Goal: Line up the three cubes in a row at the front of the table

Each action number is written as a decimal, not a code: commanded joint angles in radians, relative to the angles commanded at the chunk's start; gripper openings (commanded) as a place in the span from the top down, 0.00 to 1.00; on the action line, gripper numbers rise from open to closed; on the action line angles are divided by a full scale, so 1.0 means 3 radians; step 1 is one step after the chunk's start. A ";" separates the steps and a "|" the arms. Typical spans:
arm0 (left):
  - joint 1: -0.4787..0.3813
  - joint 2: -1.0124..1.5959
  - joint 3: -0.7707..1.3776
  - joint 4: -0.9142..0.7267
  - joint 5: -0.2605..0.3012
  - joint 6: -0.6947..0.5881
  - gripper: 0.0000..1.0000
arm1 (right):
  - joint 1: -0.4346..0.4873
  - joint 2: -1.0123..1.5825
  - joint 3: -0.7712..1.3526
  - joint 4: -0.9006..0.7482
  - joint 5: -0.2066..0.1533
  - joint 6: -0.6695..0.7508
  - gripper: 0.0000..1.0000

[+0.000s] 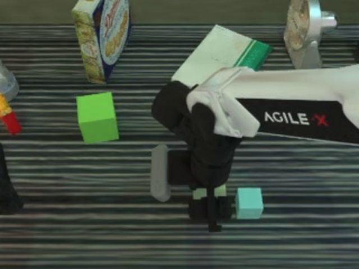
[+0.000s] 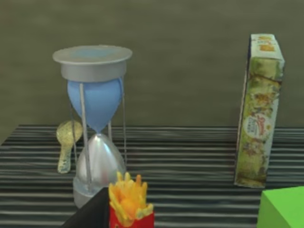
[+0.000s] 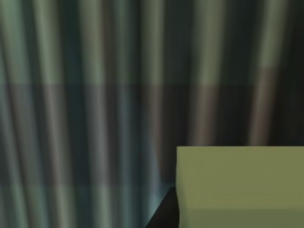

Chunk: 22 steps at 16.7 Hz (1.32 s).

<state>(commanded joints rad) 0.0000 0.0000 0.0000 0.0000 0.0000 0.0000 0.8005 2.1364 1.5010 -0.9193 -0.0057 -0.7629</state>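
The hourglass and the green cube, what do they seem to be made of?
The hourglass looks like clear glass bulbs, the upper one tinted blue and the lower one silvery, in a matte grey metal frame with thin rods. The green cube looks like matte plastic or painted wood: flat colour, no gloss or grain, so I cannot tell which.

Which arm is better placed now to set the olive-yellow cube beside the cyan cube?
Right. The right gripper is directly over the olive-yellow cube, just left of the cyan cube at the table's front. The left arm sits parked at the table's left edge.
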 joint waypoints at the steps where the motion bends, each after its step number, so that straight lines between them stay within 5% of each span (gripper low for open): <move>1: 0.0000 0.0000 0.0000 0.0000 0.0000 0.0000 0.00 | 0.0000 0.0002 -0.0005 0.0006 0.0000 0.0000 1.00; 4: 0.0000 0.0000 0.0000 0.0000 0.0000 0.0000 0.00 | 0.0000 0.0002 -0.0005 0.0006 0.0000 0.0000 1.00; 17: 0.0000 0.0000 0.0000 0.0000 0.0000 0.0000 0.00 | 0.0000 0.0002 -0.0005 0.0006 0.0000 0.0000 0.02; 22: 0.0000 0.0000 0.0000 0.0000 0.0000 0.0000 0.00 | 0.0000 0.0002 -0.0005 0.0006 0.0000 0.0000 0.00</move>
<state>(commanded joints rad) 0.0000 0.0000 0.0000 0.0000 0.0000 0.0000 0.8006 2.1371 1.4995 -0.9176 -0.0056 -0.7630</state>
